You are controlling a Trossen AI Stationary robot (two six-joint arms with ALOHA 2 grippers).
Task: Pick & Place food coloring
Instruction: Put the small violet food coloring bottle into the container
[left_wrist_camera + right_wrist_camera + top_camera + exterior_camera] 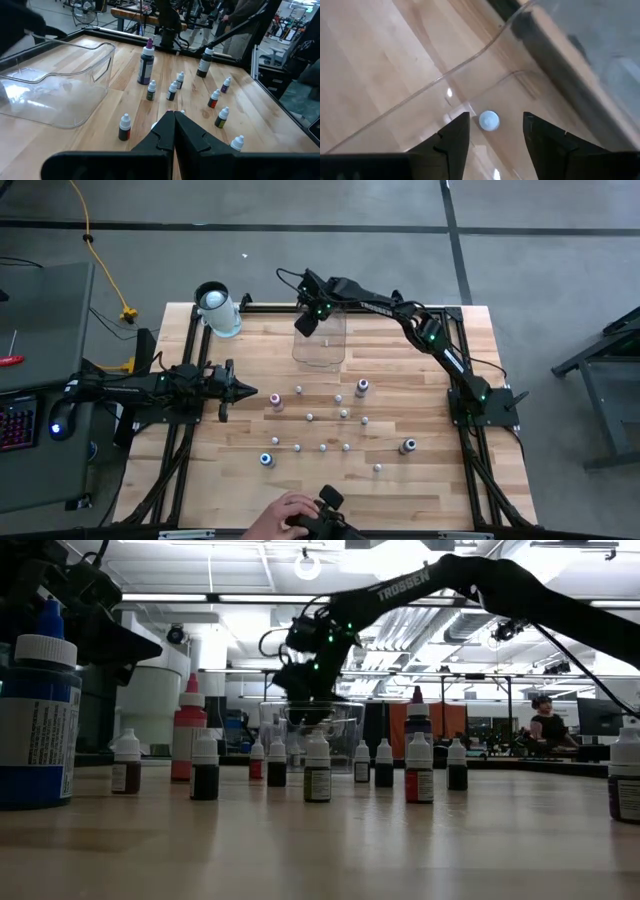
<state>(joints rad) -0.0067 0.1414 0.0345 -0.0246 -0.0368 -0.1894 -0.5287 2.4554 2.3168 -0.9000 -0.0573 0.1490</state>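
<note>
Food coloring bottles stand in a loose bunch on the middle of the wooden table. Each one stands straight up, with its long side up and down and its cap on top. In the low view most are small with white caps, one taller bottle has a red pointed top, and a big blue one stands very close to the camera.

A clear plastic bin sits at the far side of the table. In the right wrist view one small bottle stands inside the bin, seen from above as a round white cap.

The right gripper hangs over the bin with its fingers apart, holding nothing. The left gripper waits raised near the left side of the table, its fingers pressed together and empty. A white cylinder stands at the far left corner. A person's hand rests at the near edge
</note>
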